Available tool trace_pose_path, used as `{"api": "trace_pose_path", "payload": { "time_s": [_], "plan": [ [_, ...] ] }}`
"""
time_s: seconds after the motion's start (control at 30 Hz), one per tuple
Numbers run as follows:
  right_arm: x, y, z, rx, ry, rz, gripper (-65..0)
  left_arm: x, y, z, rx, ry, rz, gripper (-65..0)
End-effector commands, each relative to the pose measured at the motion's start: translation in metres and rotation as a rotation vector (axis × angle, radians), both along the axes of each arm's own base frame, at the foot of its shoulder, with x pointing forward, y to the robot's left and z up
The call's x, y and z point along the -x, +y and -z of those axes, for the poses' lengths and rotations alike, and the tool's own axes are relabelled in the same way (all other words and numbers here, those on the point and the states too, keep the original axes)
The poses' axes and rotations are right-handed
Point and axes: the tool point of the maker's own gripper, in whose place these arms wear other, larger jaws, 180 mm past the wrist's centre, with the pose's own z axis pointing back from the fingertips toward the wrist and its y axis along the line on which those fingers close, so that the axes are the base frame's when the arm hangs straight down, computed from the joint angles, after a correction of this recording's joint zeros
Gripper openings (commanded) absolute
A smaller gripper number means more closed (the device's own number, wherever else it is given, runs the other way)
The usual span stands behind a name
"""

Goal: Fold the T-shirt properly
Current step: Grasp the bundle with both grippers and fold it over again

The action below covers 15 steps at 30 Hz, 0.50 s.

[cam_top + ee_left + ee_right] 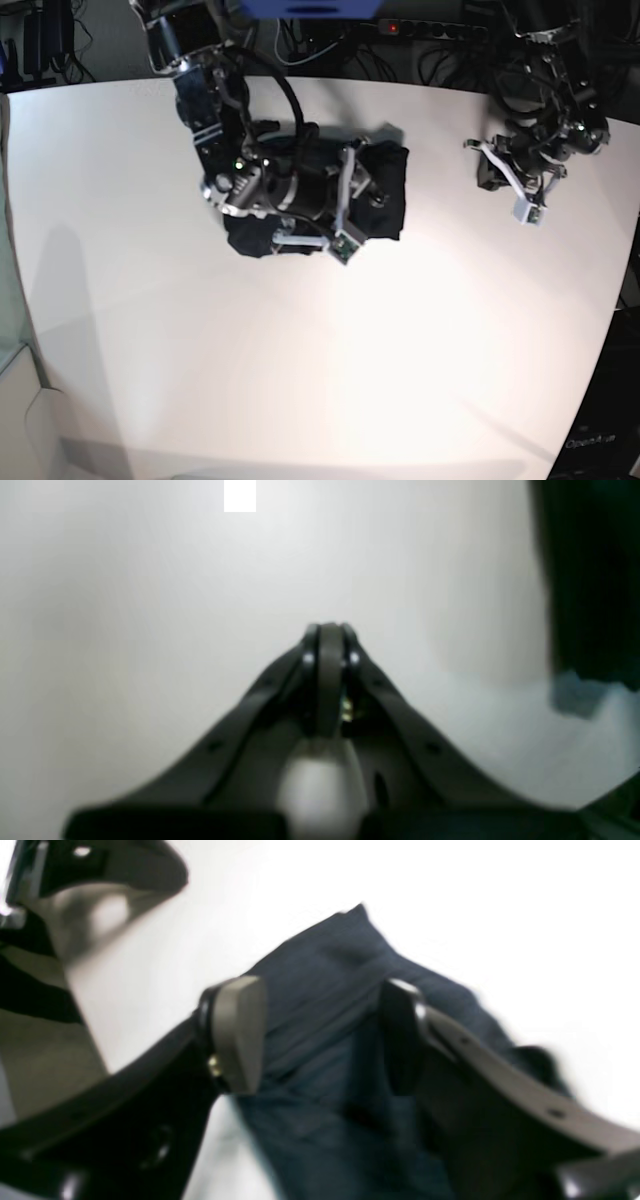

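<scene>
The T-shirt is a dark, crumpled bundle on the white table, at the back middle of the base view. My right gripper is well above it and hides most of it. In the right wrist view the right gripper is open, and the shirt lies on the table below its two fingers. My left gripper is off to the right of the shirt, apart from it. In the left wrist view it is shut and empty over bare table.
Cables and dark equipment lie beyond the table's far edge. A dark blurred shape fills the right edge of the left wrist view; I cannot tell what it is. The table's right edge runs close to the left arm.
</scene>
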Motion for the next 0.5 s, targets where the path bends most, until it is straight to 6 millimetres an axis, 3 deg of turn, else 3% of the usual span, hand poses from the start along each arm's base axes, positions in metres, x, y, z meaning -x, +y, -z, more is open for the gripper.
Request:
{"api": "trace_pose_path", "payload": {
  "time_s": [0.0, 0.2, 0.37, 0.47],
  "plan": [
    [-0.013, 0.004, -0.020, -0.037, -0.053, -0.004, -27.3, 0.006, 0.004, 0.002, -0.016, 0.017, 0.006, -65.0],
    [-0.035, -0.003, -0.034, -0.015, -0.099, 0.007, -27.1, 0.008, 0.004, 0.005, -0.012, 0.027, 0.004, -65.0],
    [-0.038, -0.010, -0.020, 0.010, -0.071, 0.010, -27.0, 0.007, 0.004, 0.004, -0.013, 0.022, 0.004, -65.0],
    [-0.041, -0.020, -0.001, 0.046, -0.031, 0.015, -27.0, 0.006, 0.004, 0.003, -0.013, 0.019, 0.004, -65.0]
  ]
}}
